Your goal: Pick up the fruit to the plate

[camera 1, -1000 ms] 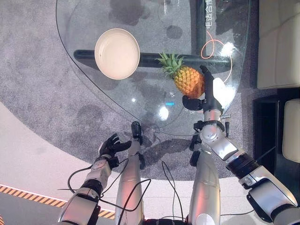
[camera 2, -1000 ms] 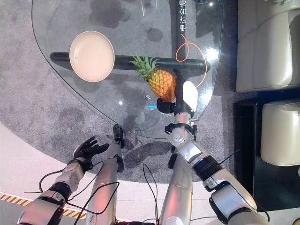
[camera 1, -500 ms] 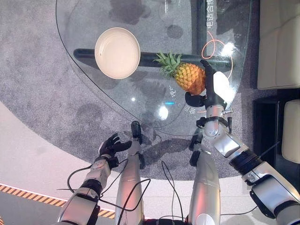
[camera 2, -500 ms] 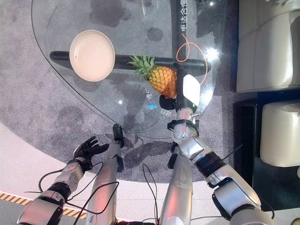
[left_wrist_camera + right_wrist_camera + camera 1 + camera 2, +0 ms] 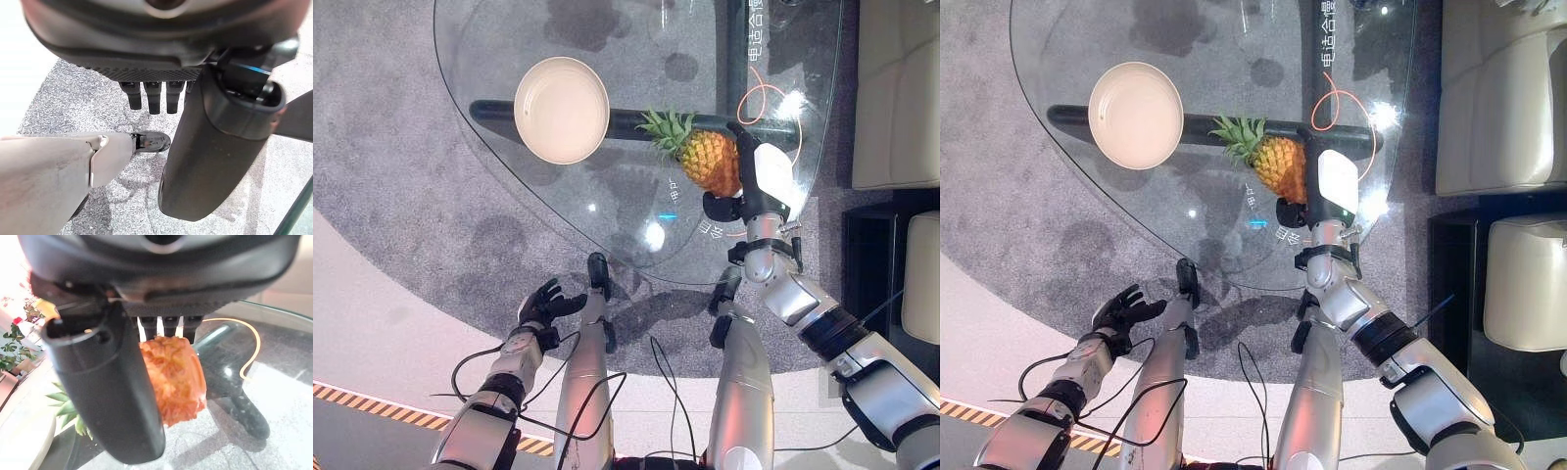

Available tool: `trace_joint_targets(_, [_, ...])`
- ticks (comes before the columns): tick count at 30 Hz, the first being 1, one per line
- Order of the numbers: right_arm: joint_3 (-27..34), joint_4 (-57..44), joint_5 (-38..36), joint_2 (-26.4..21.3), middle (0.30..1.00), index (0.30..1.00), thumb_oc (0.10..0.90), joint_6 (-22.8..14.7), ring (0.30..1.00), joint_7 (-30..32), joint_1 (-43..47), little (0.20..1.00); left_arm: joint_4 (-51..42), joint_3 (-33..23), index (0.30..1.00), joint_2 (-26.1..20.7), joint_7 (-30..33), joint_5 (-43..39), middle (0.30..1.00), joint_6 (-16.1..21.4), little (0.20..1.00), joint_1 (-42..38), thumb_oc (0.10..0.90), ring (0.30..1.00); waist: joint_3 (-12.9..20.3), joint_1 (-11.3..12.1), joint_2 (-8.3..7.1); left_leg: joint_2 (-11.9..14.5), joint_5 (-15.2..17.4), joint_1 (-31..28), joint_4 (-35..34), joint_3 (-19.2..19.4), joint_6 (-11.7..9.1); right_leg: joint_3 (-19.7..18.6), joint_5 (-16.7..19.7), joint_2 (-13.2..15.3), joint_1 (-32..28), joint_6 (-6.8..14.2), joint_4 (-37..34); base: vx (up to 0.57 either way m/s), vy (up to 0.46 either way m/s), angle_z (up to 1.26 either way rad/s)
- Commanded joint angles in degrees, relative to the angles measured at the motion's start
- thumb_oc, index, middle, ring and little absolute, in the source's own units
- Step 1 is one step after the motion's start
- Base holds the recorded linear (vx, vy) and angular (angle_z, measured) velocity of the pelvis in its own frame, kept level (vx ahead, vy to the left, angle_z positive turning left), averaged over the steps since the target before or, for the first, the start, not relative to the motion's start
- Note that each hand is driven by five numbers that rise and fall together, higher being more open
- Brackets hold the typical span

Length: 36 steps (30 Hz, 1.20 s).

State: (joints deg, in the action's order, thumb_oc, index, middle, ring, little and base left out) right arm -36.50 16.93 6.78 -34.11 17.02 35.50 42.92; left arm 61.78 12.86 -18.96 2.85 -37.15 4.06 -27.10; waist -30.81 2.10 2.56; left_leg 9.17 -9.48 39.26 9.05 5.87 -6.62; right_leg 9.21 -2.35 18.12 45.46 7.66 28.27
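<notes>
The right hand [image 5: 744, 191] is open around the pineapple [image 5: 708, 157], which still rests on the glass table [image 5: 489, 59], and the plate [image 5: 561, 110] is still far away, while the left hand [image 5: 546, 304] waits low with loose fingers.

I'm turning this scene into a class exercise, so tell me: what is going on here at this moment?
The robot's right hand is open around a pineapple on the right part of a glass table, thumb on one side and fingers on the other. A cream plate, with nothing on it, sits further left on the same table, apart from the fruit. The left hand hangs low beside the table with relaxed fingers, holding nothing.
</notes>
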Motion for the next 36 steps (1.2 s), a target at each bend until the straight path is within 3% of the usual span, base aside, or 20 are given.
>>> trace_joint_targets(1, [0.4, -1.6, 3.6, -4.5, 0.900, 0.900, 0.800, -1.7, 0.900, 1.5, 5.8, 0.900, 0.5, 0.9, 0.900, -3.9, -0.9, 1.4, 0.900, 0.1, 0.900, 0.5, 0.800, 0.900, 1.0, 0.1, 1.19, 2.8, 4.8, 2.3, 7.6, -2.4, -1.2, 0.4, 5.1, 2.3, 0.4, 2.5, -4.6, 0.00, 0.000, 0.00])
trace_joint_targets(18, [-1.1, -0.4, 5.9, -5.0, 0.900, 0.900, 0.800, -1.3, 0.900, -2.3, 7.6, 0.900, 0.1, 1.0, 0.900, -4.5, -1.1, 1.6, 0.900, -0.4, 0.900, 0.1, 0.800, 0.900, 1.0, 0.5, 1.15, 2.7, 4.8, 2.3, 7.5, -2.7, -1.1, 0.8, 5.3, 2.5, 0.3, 2.6, -4.7, 0.00, -0.001, 0.01])
trace_joint_targets(19, [-1.4, -0.3, 5.7, -5.0, 0.794, 0.794, 0.676, -1.2, 0.794, -2.4, 7.8, 0.776, 0.2, 1.0, 0.900, -4.5, -1.1, 1.6, 0.900, -0.3, 0.900, 0.0, 0.800, 0.900, 1.0, 0.6, 1.12, 2.7, 4.7, 2.3, 7.4, -2.7, -1.1, 0.9, 5.3, 2.5, 0.3, 2.6, -4.8, 0.00, 0.000, 0.00])
trace_joint_targets(20, [-1.5, -0.2, 5.8, -5.0, 0.302, 0.302, 0.103, -0.9, 0.302, -2.5, 8.2, 0.203, 0.2, 1.0, 0.900, -4.5, -1.2, 1.6, 0.900, -0.4, 0.900, -0.2, 0.800, 0.900, 1.0, 0.6, 1.13, 2.7, 4.7, 2.3, 7.2, -2.6, -1.1, 0.9, 5.3, 2.5, 0.2, 2.6, -4.9, 0.00, 0.000, 0.00])
trace_joint_targets(29, [-1.1, 0.8, 3.0, -4.5, 0.300, 0.300, 0.100, -1.3, 0.300, -1.2, 8.4, 0.200, 0.0, 0.7, 0.900, -4.6, -1.6, -0.4, 0.900, -0.1, 0.900, -0.3, 0.800, 0.900, 1.0, 0.7, 1.29, 2.6, 4.4, 2.0, 6.7, -2.5, -1.1, 1.0, 5.4, 2.3, 0.1, 2.6, -5.2, 0.00, 0.000, 0.00])
trace_joint_targets(36, [1.6, 1.5, -2.5, -3.1, 0.300, 0.300, 0.100, -3.3, 0.300, 0.7, 6.2, 0.200, -0.9, -2.2, 0.900, -3.9, -2.1, -9.4, 0.900, 0.0, 0.900, -0.1, 0.800, 0.900, 1.0, 0.6, 1.42, 2.5, 4.4, 1.3, 6.4, -2.3, -1.1, 0.9, 5.1, 2.4, -0.3, 2.5, -4.9, 0.00, 0.000, 0.00])
